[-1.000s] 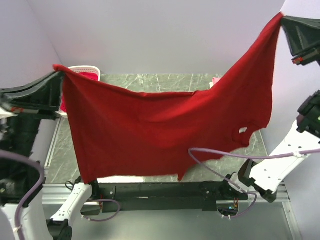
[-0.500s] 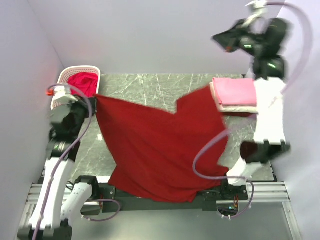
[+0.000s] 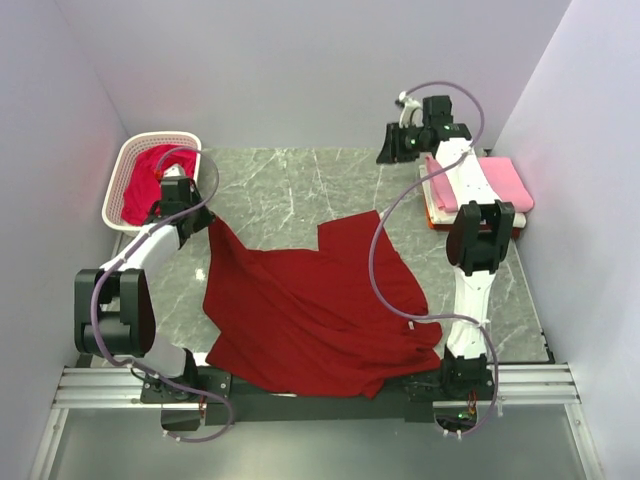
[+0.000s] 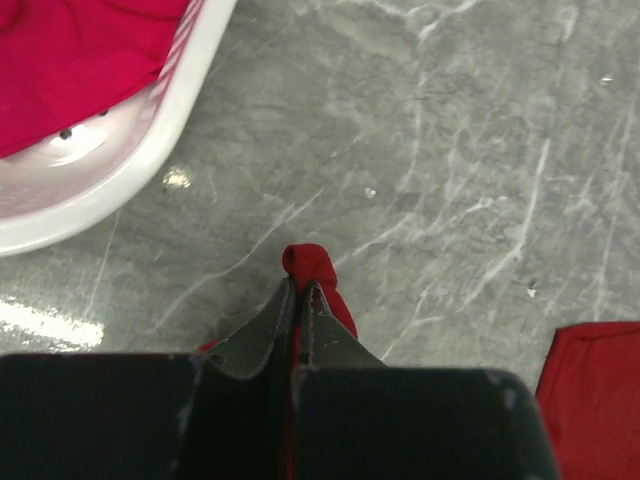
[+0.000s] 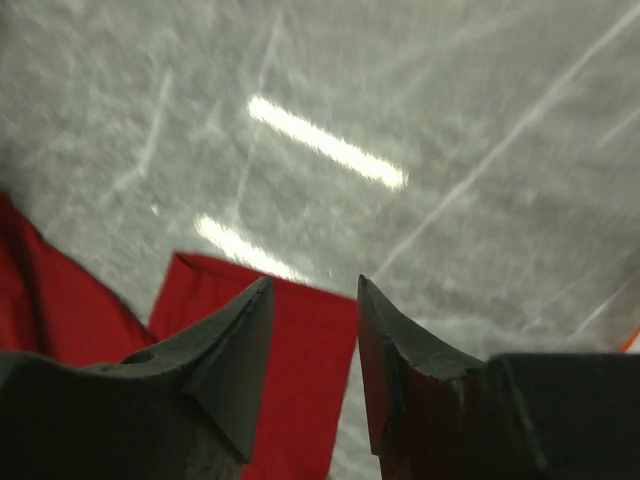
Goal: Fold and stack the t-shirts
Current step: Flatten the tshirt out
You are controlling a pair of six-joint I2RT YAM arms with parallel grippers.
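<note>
1. The big dark red t-shirt lies rumpled on the grey table.
2. The left gripper pinches one corner of it tight, beside the white basket.
3. The right gripper is spread apart, holding nothing.

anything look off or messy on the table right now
Yes: the dark red t-shirt lies crumpled and skewed, not flat, its near hem spilling past the table at the front edge. Only the left gripper pinches a corner; the right gripper is open and empty.
</note>
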